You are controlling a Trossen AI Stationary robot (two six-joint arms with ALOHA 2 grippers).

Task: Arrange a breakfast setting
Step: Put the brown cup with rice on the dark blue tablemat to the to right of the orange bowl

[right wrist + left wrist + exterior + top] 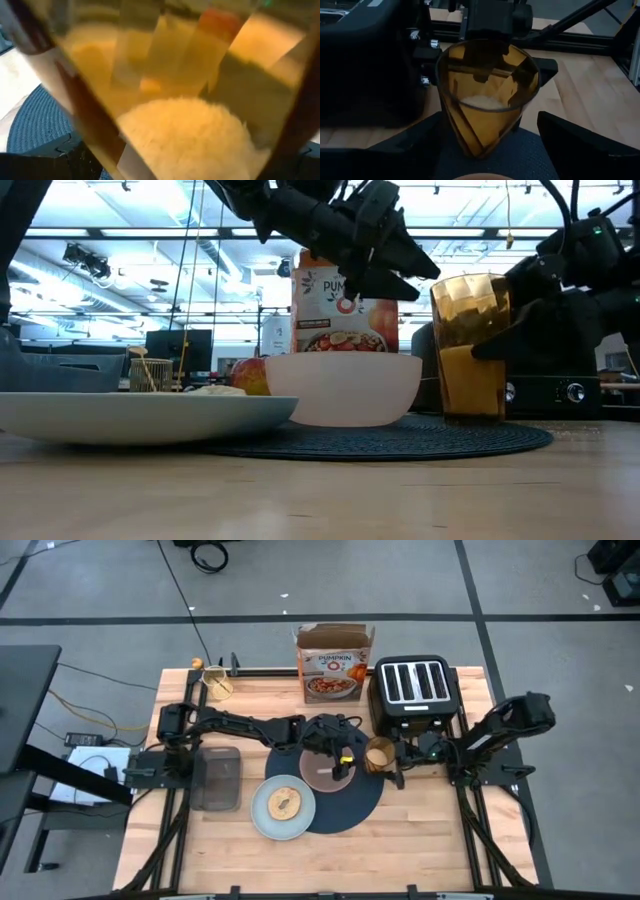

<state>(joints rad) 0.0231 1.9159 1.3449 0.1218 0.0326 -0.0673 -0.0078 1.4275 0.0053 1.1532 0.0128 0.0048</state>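
Filling the right wrist view, amber glass (165, 90) hides right hand (398, 762) — only fingertips seen.

High view: straight down over whole table. Low view: tabletop level, facing the room. Both wrist views close on the amber glass (487, 95), seen everywhere.

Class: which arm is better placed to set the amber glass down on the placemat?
Right. Its tool is open around the amber glass standing at the placemat edge. The left tool hovers above the bowl.
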